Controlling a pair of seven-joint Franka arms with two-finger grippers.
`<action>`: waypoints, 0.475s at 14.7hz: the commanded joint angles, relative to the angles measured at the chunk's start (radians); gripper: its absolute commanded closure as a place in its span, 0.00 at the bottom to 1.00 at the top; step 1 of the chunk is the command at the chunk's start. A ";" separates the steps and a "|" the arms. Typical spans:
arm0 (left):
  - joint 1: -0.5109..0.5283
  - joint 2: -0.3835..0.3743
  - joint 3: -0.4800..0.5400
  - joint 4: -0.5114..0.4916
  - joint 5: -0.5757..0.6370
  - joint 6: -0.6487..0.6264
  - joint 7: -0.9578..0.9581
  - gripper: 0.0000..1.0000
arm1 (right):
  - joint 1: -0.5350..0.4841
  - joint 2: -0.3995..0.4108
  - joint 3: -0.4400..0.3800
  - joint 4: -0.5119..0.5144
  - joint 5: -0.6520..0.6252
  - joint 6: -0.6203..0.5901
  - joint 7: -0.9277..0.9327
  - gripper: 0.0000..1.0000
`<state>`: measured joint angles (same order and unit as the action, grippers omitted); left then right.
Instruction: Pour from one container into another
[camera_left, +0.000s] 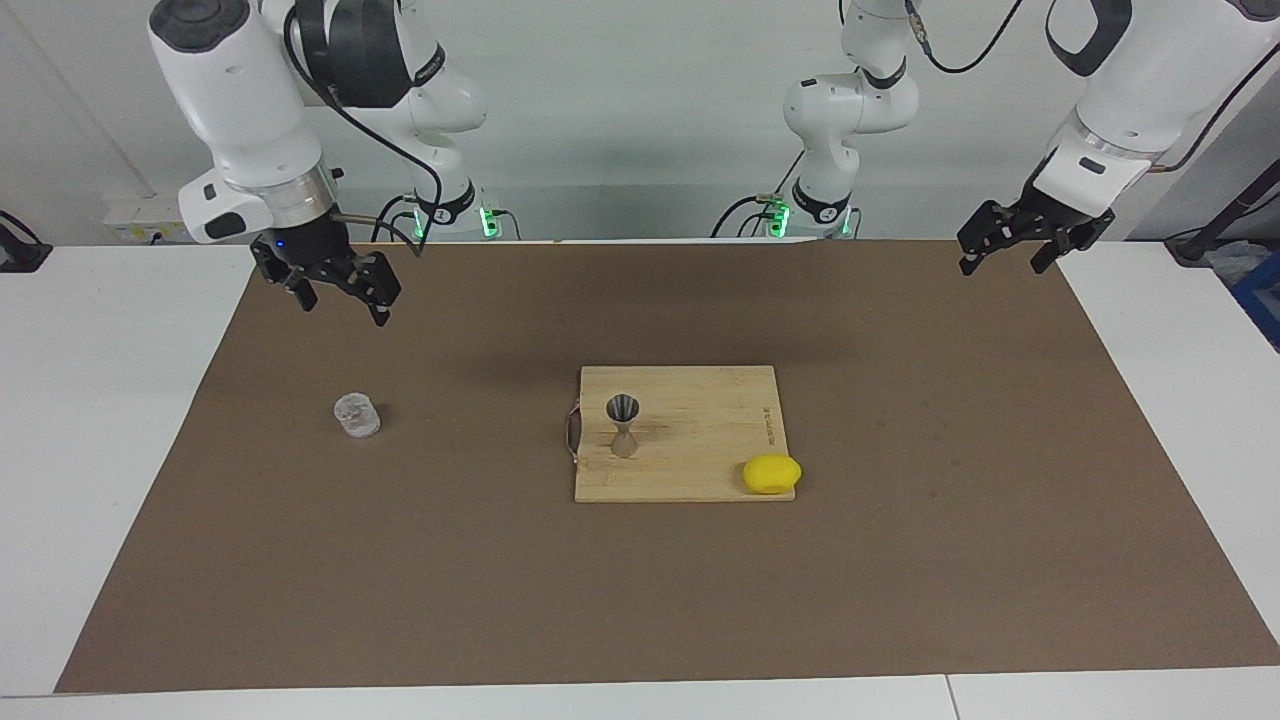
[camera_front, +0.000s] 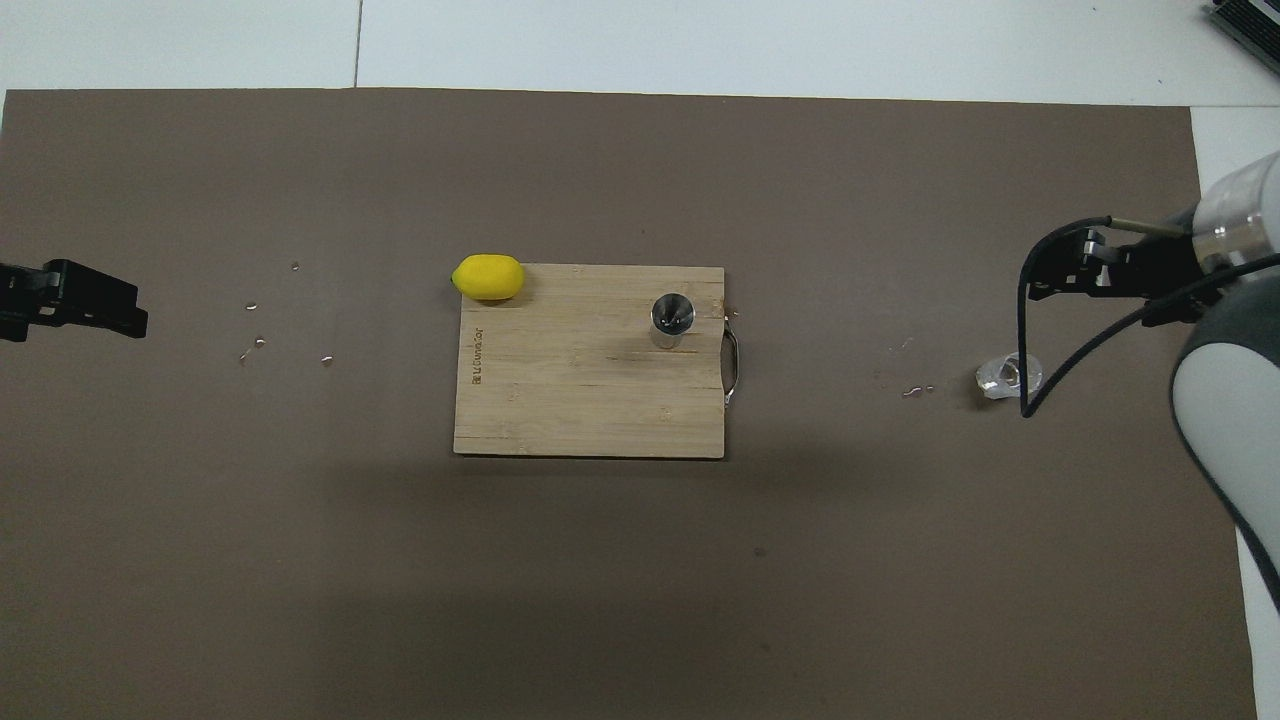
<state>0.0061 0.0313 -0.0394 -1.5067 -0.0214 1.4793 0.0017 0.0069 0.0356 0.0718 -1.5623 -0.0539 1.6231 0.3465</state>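
The clear glass tumbler (camera_left: 357, 415) stands upright on the brown mat toward the right arm's end of the table; it also shows in the overhead view (camera_front: 1008, 377). The steel jigger (camera_left: 623, 425) stands upright on the wooden cutting board (camera_left: 700, 440), by the board's handle end (camera_front: 671, 318). My right gripper (camera_left: 343, 305) (camera_front: 1045, 280) is open and empty, raised high over the mat, apart from the tumbler. My left gripper (camera_left: 1003, 262) is open and empty, waiting in the air over the mat's edge at the left arm's end (camera_front: 130, 315).
A yellow lemon (camera_left: 771, 473) lies at the board's corner farthest from the robots, toward the left arm's end (camera_front: 488, 277). The board (camera_front: 580, 390) has a metal handle (camera_front: 733, 365). Small droplets lie on the mat (camera_front: 915, 391) near the tumbler and at the left arm's end (camera_front: 255, 342).
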 joint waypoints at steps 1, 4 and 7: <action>0.005 -0.030 -0.001 -0.032 -0.009 -0.004 0.001 0.00 | -0.016 0.021 0.010 0.055 -0.017 -0.057 -0.026 0.00; 0.005 -0.030 -0.001 -0.032 -0.009 -0.002 0.001 0.00 | -0.022 -0.019 0.008 -0.008 -0.001 -0.124 -0.073 0.00; 0.005 -0.030 -0.001 -0.032 -0.009 -0.002 0.001 0.00 | -0.022 -0.040 0.006 -0.056 0.000 -0.083 -0.078 0.00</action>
<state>0.0061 0.0313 -0.0394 -1.5067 -0.0214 1.4793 0.0017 0.0009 0.0324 0.0713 -1.5608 -0.0542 1.5105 0.2995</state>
